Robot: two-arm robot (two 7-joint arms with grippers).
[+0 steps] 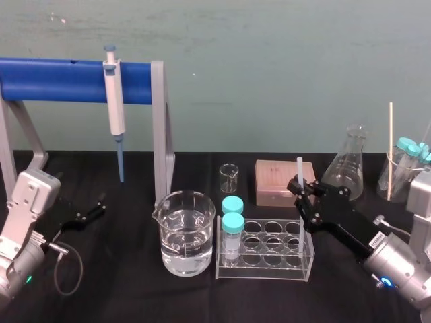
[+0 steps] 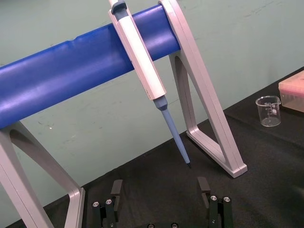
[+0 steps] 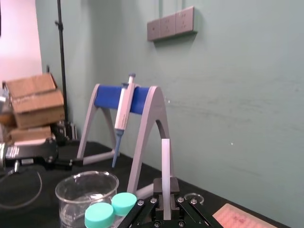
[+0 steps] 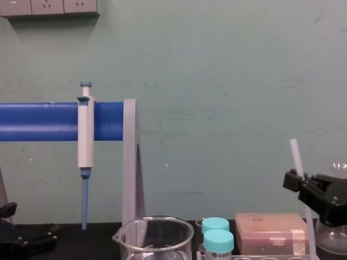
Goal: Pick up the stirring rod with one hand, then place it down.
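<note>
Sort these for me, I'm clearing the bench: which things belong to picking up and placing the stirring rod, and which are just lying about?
In the job: thin translucent-white stirring rod, gripped by the black right hand.

Lying about: white-and-blue pipette on its blue stand, large glass beaker of water, clear plastic tube rack, conical glass flask, open black left hand at left.
</note>
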